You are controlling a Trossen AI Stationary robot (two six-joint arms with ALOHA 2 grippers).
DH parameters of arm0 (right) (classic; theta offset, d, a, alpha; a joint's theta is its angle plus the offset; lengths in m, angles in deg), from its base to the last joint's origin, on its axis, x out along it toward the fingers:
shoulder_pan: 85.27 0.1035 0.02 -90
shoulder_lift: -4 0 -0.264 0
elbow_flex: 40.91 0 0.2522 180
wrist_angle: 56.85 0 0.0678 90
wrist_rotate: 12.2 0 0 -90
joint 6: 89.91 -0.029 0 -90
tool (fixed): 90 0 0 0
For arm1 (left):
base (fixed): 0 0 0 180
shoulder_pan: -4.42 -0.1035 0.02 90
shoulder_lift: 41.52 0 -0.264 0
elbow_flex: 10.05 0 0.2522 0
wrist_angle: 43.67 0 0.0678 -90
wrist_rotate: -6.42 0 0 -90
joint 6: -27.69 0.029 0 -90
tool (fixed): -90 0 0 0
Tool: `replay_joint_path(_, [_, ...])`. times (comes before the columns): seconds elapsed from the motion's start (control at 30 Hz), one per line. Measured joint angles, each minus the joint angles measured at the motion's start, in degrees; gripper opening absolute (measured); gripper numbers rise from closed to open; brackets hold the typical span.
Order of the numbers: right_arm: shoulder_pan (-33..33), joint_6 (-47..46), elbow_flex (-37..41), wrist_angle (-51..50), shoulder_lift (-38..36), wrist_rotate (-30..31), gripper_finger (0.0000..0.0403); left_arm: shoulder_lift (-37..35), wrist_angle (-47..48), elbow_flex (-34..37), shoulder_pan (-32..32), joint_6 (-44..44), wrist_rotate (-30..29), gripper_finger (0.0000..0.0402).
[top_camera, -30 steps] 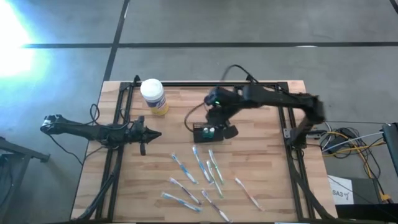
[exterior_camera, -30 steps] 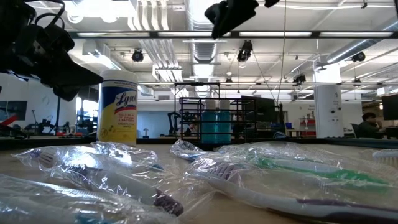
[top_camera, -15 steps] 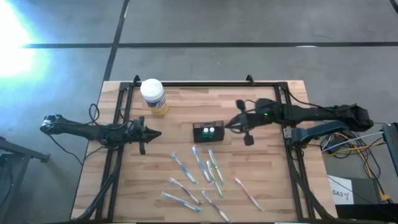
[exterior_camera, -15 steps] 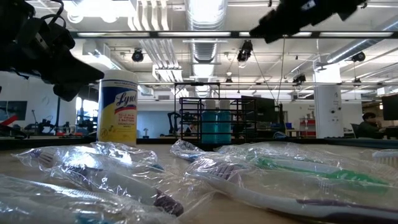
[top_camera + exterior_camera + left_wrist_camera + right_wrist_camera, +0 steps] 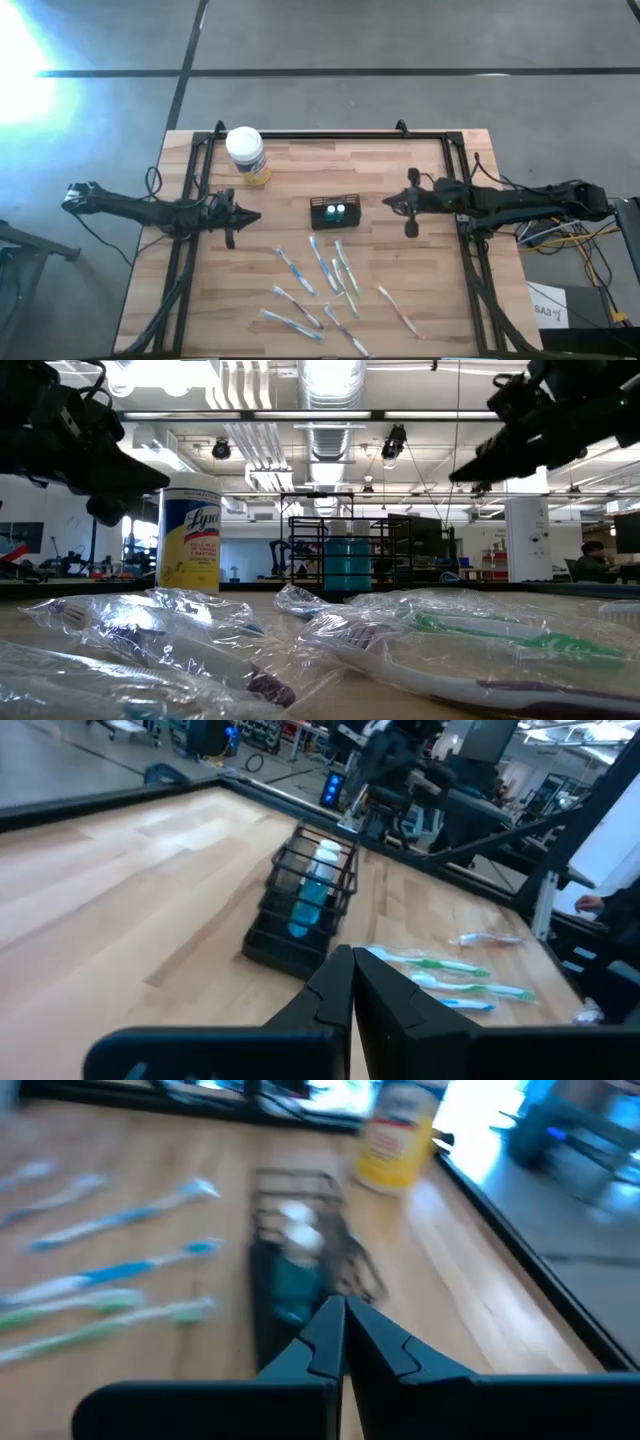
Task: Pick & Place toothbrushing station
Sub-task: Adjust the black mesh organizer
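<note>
The toothbrushing station (image 5: 334,211), a small black wire holder with two white-capped blue items in it, stands on its base in the middle of the wooden table; it also shows in both wrist views (image 5: 305,905) (image 5: 300,1260). My left gripper (image 5: 256,215) is shut and hovers to the station's left, pointing at it (image 5: 350,958). My right gripper (image 5: 386,203) is shut and hovers to the station's right, also pointing at it (image 5: 343,1308). Neither touches the station.
A yellow jar with a white lid (image 5: 246,155) stands at the far left. Several plastic-wrapped toothbrushes (image 5: 322,285) lie scattered on the near half of the table. A black frame rail (image 5: 330,135) runs along the far edge and down both sides.
My right gripper has drawn back from right above the station toward the table's right edge, sinking as it went and tipping from pointing down toward level. The station has stayed where it was on the table.
</note>
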Motion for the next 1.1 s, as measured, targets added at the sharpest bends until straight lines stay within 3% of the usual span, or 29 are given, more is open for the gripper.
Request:
replay_joint_path(0.17, [0.0, -6.5, 3.2, -0.1, -0.9, 10.1, 0.0008, 8.1, -9.0, -0.1, 0.1, -2.5, 1.5, 0.0004])
replay_joint_path(0.27, [0.1, -11.1, 4.5, 0.1, -0.6, 12.8, 0.0008, 14.6, -9.0, -2.6, 0.1, -3.8, 1.5, 0.0004])
replay_joint_path(0.4, [0.1, -15.2, 5.8, 0.2, 0.6, 13.0, 0.0008, 24.9, -9.1, -7.5, 0.2, -6.3, 0.2, 0.0003])
replay_joint_path(0.6, [1.3, -20.1, 6.5, 3.4, 4.7, 11.2, 0.0008, 42.3, -9.0, -15.5, 0.2, -12.2, -6.7, 0.0004])
replay_joint_path(0.83, [4.5, -22.9, 4.9, 8.2, 12.7, 8.8, 0.0008, 59.6, -4.6, -28.3, 0.3, -12.5, -7.1, 0.0004])
replay_joint_path(1.1, [5.2, -27.1, 0.5, 9.8, 25.9, 17.9, 0.0008, 69.1, 4.9, -39.8, 0.3, -10.2, -7.5, 0.0002])
